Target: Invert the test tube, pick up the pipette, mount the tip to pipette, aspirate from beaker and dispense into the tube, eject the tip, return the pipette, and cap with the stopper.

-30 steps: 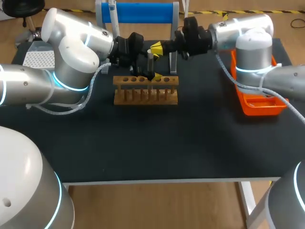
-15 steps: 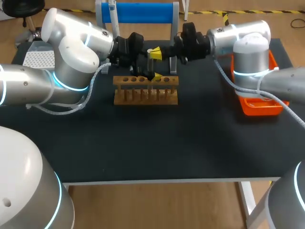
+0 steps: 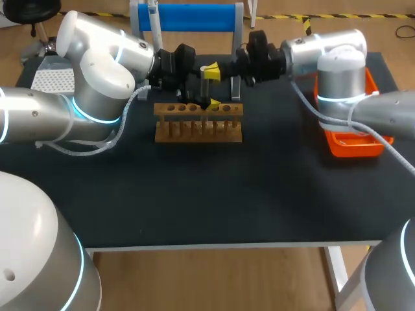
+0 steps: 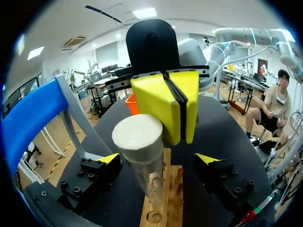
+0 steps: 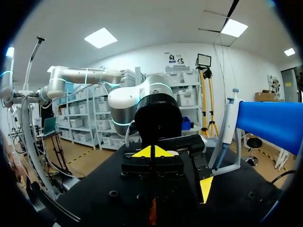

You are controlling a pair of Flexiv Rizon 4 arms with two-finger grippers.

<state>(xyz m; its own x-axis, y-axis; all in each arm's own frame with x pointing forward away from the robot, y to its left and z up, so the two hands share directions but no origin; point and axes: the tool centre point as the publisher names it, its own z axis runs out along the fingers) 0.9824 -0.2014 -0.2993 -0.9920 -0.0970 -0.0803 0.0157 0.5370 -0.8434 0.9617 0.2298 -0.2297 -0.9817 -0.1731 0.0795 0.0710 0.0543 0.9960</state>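
- Standing upright in the wooden test tube rack (image 3: 198, 129), the test tube (image 4: 149, 175) occupies a hole near the middle of the row; the other holes seen in the head view hold nothing.
- A pale stopper (image 4: 138, 137) sits on the mouth of the tube. Any liquid inside the tube cannot be made out.
- The left gripper (image 4: 158, 159) has its fingers spread, one on each side of the tube just above the rack. A gap shows between each finger and the glass.
- The right gripper (image 4: 181, 106) has its yellow tips pressed together with nothing visible between them. It hangs just to the right of the stopper at the same height; contact with the stopper cannot be confirmed.
- The orange tray (image 3: 343, 146) lies near the right edge of the table (image 3: 207, 194), partly under the right arm. Its contents cannot be made out.
- A white perforated box (image 3: 50, 79) sits at the rear left corner, partly hidden by the left arm.
- A stand with a blue bar (image 3: 188, 16) rises at the rear edge, just behind both grippers.
- The rack sits in the rear half of the table, well apart from the front edge and from the orange tray.
- The table surface is matt black and flat.
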